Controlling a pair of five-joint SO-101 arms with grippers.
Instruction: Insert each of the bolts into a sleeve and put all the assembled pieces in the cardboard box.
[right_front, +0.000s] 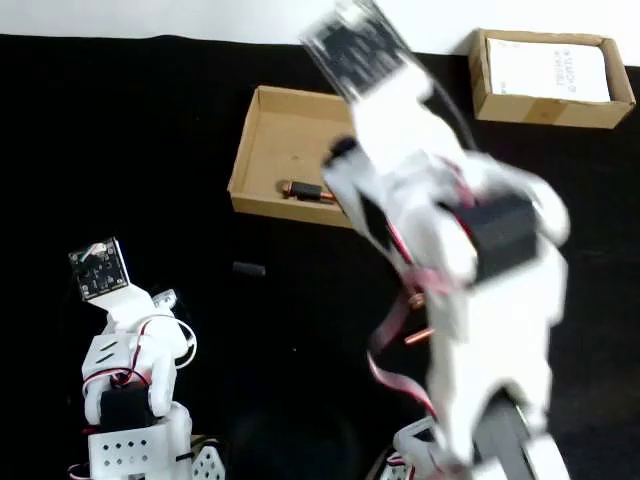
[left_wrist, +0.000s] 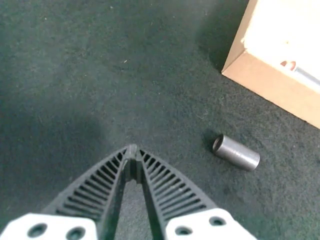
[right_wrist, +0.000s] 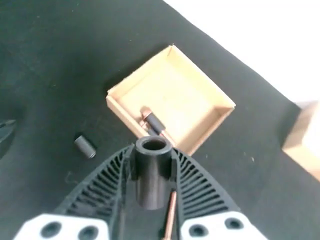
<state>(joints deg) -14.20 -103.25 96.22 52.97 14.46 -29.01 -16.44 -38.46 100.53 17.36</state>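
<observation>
Biggest thing first: the black cloth table (right_front: 120, 130), with the cardboard box (right_front: 285, 130) sitting open around the middle of it. The right arm (right_front: 470, 260) is raised high, hanging over the box's right end and the cloth in front of it. A second box (right_front: 545, 110) with a white sheet inside sits well off to the right of the cardboard box and a bit further back. The left arm (right_front: 130, 370) is folded up well in front of the cardboard box, off to its left.

The right gripper (right_wrist: 151, 152) is clamped on a dark sleeve (right_wrist: 151, 175), held above the cloth in front of the box's near wall. A copper bolt (right_wrist: 170, 215) lies on the cloth below that sleeve, not in it. The left gripper (left_wrist: 131, 152) is closed on nothing, tips touching, over bare cloth in front of the box.

Inside the cardboard box, against its near wall, lie two assembled pieces (right_front: 308, 190). A loose sleeve (right_front: 248, 268) lies on its side just in front of the box's front-left corner. A second bolt (right_front: 418, 337) shows further in front of the box, right beside the right arm.
</observation>
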